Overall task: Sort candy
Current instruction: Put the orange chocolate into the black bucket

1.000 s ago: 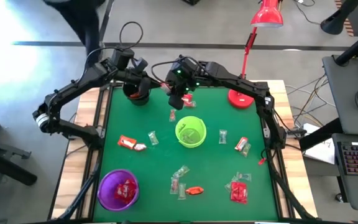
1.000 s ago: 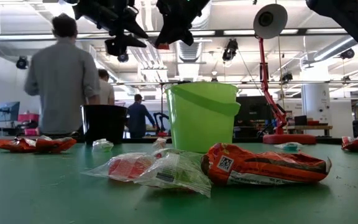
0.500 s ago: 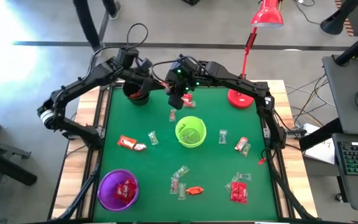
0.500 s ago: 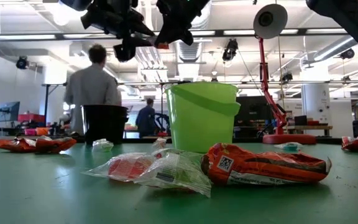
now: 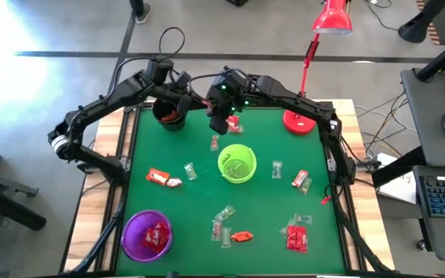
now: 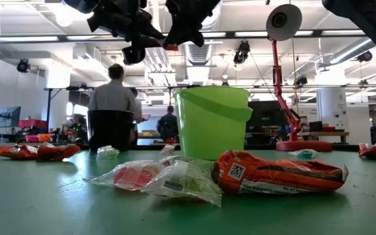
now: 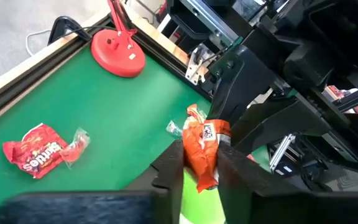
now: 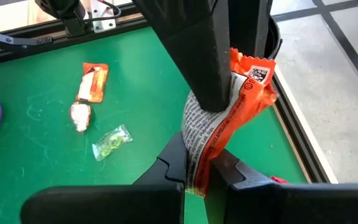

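An orange-wrapped candy (image 7: 204,149) hangs in the air above the table's far middle, between the black cup (image 5: 170,116) and the green cup (image 5: 237,164). My right gripper (image 8: 205,168) is shut on it. My left gripper (image 7: 199,169) comes at it from the table's left and is closing on it. In the high view the two grippers meet, left gripper (image 5: 199,108) beside right gripper (image 5: 221,122). More candy (image 5: 163,178) lies scattered over the green mat, red packs and clear pale ones. The purple cup (image 5: 147,234) holds red candy. My left gripper has the orange wrapper's printed middle (image 7: 205,138) between its two fingers, not yet pinched. It comes slanting down from the table's left. The candy is clear of the table. My right gripper pinches the wrapper's white-printed lower part (image 8: 199,140) between its two fingers, slanting down from the table's right. The crimped orange end (image 8: 253,78) sticks out past the fingers. The candy is clear of the table.
A red lamp base (image 5: 298,122) stands at the mat's far right corner, its pole rising behind. Candy lies in clusters near the front (image 5: 230,228) and at the right (image 5: 300,180). People stand in the room beyond the table (image 6: 113,91).
My left gripper has moved a little toward the table's right, up to my right gripper and the orange candy it holds. My right gripper and the candy have kept still.
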